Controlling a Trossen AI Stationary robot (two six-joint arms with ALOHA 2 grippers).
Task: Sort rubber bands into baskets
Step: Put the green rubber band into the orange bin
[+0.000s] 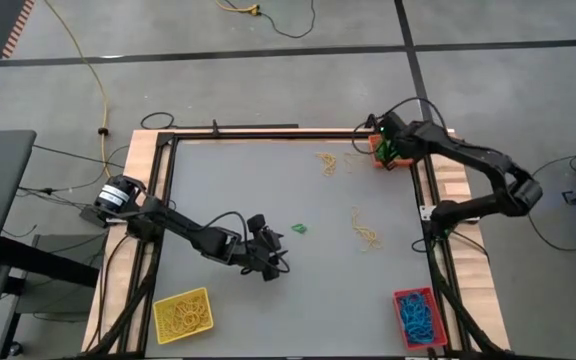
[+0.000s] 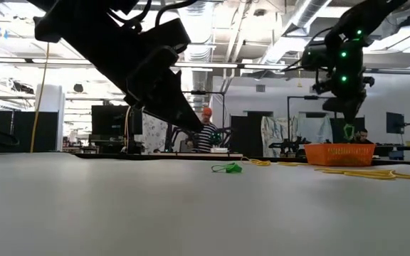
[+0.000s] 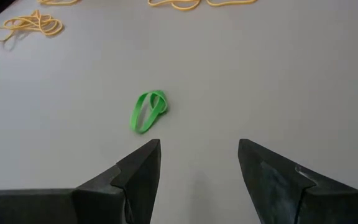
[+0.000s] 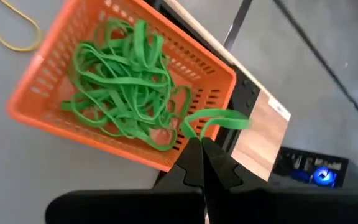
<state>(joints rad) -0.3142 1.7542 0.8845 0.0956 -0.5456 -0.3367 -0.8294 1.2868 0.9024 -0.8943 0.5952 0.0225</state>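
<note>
Grey tabletop is filling the high view inside a wood-edged frame (image 1: 146, 150). On it the left gripper (image 1: 271, 262) is hanging with fingers spread, near a lone green band (image 1: 298, 229). Yellow bands (image 1: 365, 233) are lying scattered toward the right and far side. A yellow basket (image 1: 181, 315) is sitting at the near left, a red basket (image 1: 418, 317) of blue bands at the near right. The right gripper (image 1: 390, 148) is hovering over the orange basket (image 1: 379, 157) at the far right corner.

Low view: the green band (image 2: 228, 168) is lying mid-table; a person (image 2: 206, 132) is standing in the room behind.

Left wrist view: the spread fingers (image 3: 138, 171) are framing bare table just short of the green band (image 3: 148, 111).

Right wrist view: the right gripper (image 4: 202, 144) is pinching one green loop (image 4: 219, 118), which is dangling over the rim of the orange basket (image 4: 30, 102) full of green bands (image 4: 126, 84).
</note>
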